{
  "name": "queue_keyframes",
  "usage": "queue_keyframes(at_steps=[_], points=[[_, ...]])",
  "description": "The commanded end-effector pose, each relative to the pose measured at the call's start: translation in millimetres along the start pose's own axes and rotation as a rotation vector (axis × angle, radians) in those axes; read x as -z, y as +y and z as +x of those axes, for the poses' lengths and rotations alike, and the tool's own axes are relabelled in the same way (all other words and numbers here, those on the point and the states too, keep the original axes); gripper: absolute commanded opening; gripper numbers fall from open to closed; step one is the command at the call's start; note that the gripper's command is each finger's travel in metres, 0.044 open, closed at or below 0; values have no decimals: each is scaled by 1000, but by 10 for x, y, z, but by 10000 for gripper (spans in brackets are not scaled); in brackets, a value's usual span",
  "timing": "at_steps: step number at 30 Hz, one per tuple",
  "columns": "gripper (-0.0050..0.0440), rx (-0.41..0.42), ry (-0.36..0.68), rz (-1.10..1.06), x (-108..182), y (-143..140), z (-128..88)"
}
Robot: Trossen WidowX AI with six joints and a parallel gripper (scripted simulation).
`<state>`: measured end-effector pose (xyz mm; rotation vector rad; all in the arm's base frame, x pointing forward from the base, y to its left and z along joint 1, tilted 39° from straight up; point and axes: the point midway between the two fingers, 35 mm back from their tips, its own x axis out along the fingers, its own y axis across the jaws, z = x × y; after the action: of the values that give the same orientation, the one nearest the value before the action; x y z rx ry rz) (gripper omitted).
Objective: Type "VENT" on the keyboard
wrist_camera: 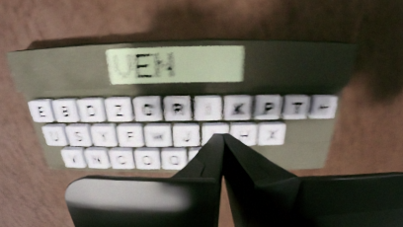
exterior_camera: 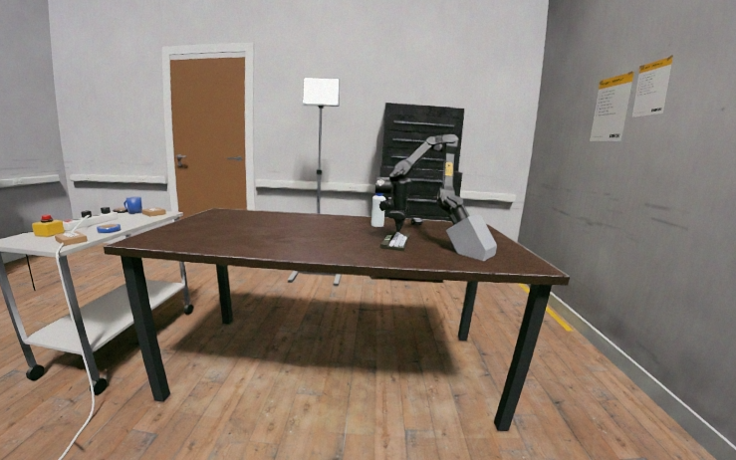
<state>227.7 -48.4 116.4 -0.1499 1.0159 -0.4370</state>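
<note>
The keyboard (wrist_camera: 183, 106) lies flat on the brown bench (exterior_camera: 302, 242), near the arm's grey base (exterior_camera: 471, 237). Its blurred display (wrist_camera: 175, 64) appears to read three letters, V, E, N. The hand (wrist_camera: 221, 140) hovers over the middle key row, closed and holding nothing.

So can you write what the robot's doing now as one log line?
tool: shut, empty | over keyboard middle row | display: three letters, looks like VEN | T key: not pressed
</note>
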Motion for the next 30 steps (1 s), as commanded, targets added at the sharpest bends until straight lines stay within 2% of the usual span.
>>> queue_keyframes(at_steps=[1, 4, 9, 10, 12, 15, 30], points=[[-50, -20, -50, 0, -151, -375, -109], [-50, -6, -60, -7, -156, -506, -134], [-50, -6, -62, -7, -160, -512, -127], [-50, -8, -36, -16, -109, -488, -46], [-50, -8, -36, -16, -109, -488, -46], [-50, -9, -27, -19, -84, -478, 81], [-50, -9, -27, -19, -89, -477, 217]])
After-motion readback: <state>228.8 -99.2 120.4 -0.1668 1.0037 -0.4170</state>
